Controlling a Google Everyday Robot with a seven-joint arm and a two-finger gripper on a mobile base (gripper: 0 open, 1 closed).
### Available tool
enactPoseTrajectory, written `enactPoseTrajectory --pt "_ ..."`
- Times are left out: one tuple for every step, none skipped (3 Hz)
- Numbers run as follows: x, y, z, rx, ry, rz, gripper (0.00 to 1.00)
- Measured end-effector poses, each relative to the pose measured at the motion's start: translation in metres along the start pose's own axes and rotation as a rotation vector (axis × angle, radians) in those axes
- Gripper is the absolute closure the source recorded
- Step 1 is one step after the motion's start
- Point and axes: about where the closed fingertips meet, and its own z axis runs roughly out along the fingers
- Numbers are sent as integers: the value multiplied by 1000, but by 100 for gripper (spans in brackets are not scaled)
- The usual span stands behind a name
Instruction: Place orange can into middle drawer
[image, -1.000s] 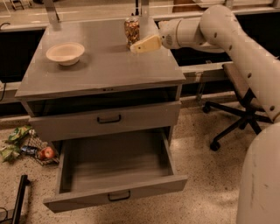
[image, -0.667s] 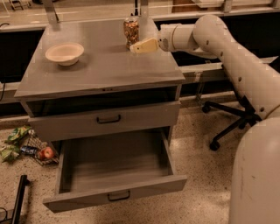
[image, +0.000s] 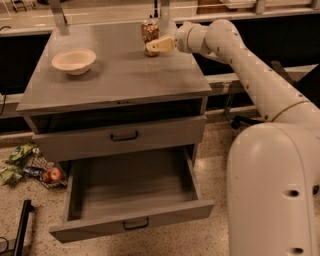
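Note:
The orange can (image: 149, 29) stands upright at the back of the grey cabinet top (image: 125, 75). My gripper (image: 159, 46) reaches in from the right. It sits at the can's lower right side, close against it and overlapping its base in the view. The middle drawer (image: 100, 227) is pulled wide open below, with its black handle (image: 136, 224) on the front, and its inside is bare. The like drawer front above it (image: 125, 136) is shut.
A cream bowl (image: 74, 61) sits on the left of the cabinet top. On the floor at the left lie wrappers (image: 17, 159) and a red apple (image: 53, 175), with a black bar (image: 22, 225) nearer. My white arm (image: 270, 165) fills the right side. A chair base (image: 240, 121) is behind it.
My gripper has edged a little left, closer to the can. The arm's large lower part has swung further into the right foreground. The can, bowl and drawers have not moved.

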Motion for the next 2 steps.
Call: enactPoseTrajectory --pt "-10 -5 30 2 -27 -18 0" --pt "-22 0 53 -25 -44 -30 0"
